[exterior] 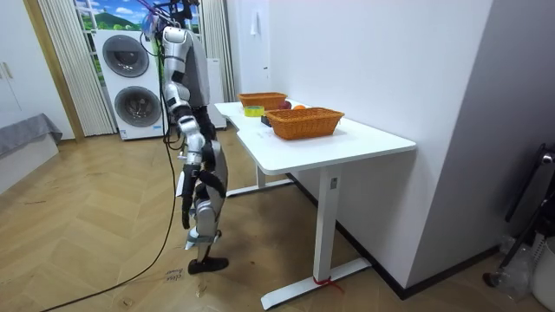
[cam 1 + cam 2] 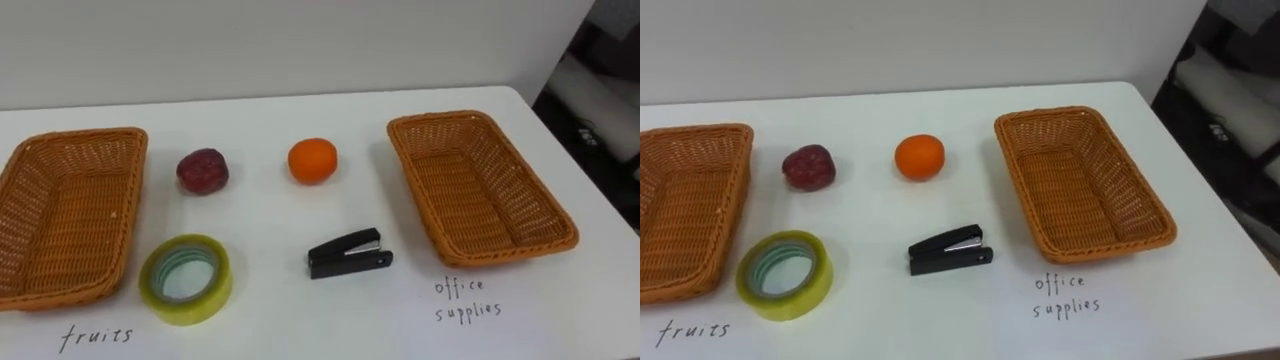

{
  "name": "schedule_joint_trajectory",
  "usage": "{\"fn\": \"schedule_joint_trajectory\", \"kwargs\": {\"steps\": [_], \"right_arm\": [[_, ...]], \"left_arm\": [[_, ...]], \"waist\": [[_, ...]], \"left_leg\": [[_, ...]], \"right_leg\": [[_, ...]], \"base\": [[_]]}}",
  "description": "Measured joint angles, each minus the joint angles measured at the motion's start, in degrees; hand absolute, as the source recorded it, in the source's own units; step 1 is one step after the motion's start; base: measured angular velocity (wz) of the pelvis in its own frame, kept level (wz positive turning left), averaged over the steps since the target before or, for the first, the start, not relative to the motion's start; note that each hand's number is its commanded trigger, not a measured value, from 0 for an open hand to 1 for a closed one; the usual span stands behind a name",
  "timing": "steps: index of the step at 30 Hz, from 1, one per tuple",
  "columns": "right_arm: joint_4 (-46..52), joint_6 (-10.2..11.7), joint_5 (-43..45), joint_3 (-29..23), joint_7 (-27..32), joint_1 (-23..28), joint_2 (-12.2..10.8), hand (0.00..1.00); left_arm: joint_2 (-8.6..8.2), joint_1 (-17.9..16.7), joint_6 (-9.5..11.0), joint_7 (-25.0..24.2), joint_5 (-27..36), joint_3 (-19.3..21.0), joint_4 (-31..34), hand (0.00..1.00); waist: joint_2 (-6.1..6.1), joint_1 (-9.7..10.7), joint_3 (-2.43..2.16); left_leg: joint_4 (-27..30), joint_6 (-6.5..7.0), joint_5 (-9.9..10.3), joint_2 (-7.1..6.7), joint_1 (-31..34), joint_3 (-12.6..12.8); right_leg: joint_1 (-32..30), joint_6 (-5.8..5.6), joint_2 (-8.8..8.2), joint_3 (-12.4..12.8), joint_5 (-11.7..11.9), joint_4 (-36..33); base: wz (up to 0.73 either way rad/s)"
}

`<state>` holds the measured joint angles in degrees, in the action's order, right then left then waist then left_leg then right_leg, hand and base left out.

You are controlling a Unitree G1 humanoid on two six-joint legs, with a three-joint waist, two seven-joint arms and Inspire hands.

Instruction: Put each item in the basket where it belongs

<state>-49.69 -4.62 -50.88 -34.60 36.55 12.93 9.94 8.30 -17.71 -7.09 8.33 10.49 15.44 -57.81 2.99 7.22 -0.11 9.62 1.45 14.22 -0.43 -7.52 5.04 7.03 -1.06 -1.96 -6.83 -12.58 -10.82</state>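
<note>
Two empty wicker baskets stand on the white table (image 2: 280, 320): the fruit basket (image 2: 65, 215) at the left and the office supplies basket (image 2: 478, 190) at the right. Between them lie a dark red fruit (image 2: 202, 171) and an orange (image 2: 313, 160) in the far row. In front of these are a yellow tape roll (image 2: 195, 310), lying flat, and a black stapler (image 2: 348, 254). In the room view I stand at the table's long side with my right hand (image 1: 186, 210) hanging down by my leg.
Handwritten labels mark the table in front of each basket. The table's right edge (image 2: 600, 200) runs close past the right basket, with dark furniture beyond. In the room view two stacked washing machines (image 1: 130, 82) stand behind me on the wooden floor.
</note>
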Motion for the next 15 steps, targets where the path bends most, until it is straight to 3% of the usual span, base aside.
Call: {"fn": "schedule_joint_trajectory", "kwargs": {"steps": [2, 4, 10, 15], "right_arm": [[5.8, 0.6, 1.8, 0.0, 4.1, -0.3, 0.0, 0.00], [12.1, 2.5, 5.4, 0.0, 8.2, -0.7, 0.2, 0.00], [20.8, 6.7, 9.1, 0.2, 15.3, -1.2, 1.1, 0.00], [25.4, 8.0, 15.8, 0.3, 19.9, -2.1, 1.1, 0.00]], "left_arm": [[-0.04, -0.3, 0.2, 0.0, -0.1, 0.0, 1.5, 0.00], [0.07, -0.4, 0.7, 0.1, -0.1, 0.0, 2.4, 0.00], [0.41, -0.6, 3.0, 0.1, -0.1, -1.1, 3.0, 0.00], [0.10, -0.6, 3.7, 0.0, -1.4, -1.2, 2.5, 0.00]], "waist": [[0.00, -0.1, -0.05], [0.02, -0.4, -0.17], [-0.12, -1.3, -0.07], [-0.16, -1.7, -0.06]], "left_leg": [[-0.1, 0.01, 0.0, 0.00, 0.6, 0.2], [0.1, 0.07, -0.1, 0.04, 1.0, 0.5], [0.1, 0.11, -0.1, 0.04, 0.9, 0.8], [-0.1, 0.11, -0.1, 0.04, 1.0, 0.9]], "right_leg": [[-0.7, 0.00, 0.00, 0.2, 0.0, -0.2], [-1.1, 0.02, 0.03, 0.5, 0.0, -0.7], [-1.1, 0.01, 0.01, 0.6, 0.0, -0.8], [-1.3, 0.01, -0.02, 0.6, 0.0, -0.9]], "base": [[-0.03], [-0.06], [0.00], [0.00]]}}
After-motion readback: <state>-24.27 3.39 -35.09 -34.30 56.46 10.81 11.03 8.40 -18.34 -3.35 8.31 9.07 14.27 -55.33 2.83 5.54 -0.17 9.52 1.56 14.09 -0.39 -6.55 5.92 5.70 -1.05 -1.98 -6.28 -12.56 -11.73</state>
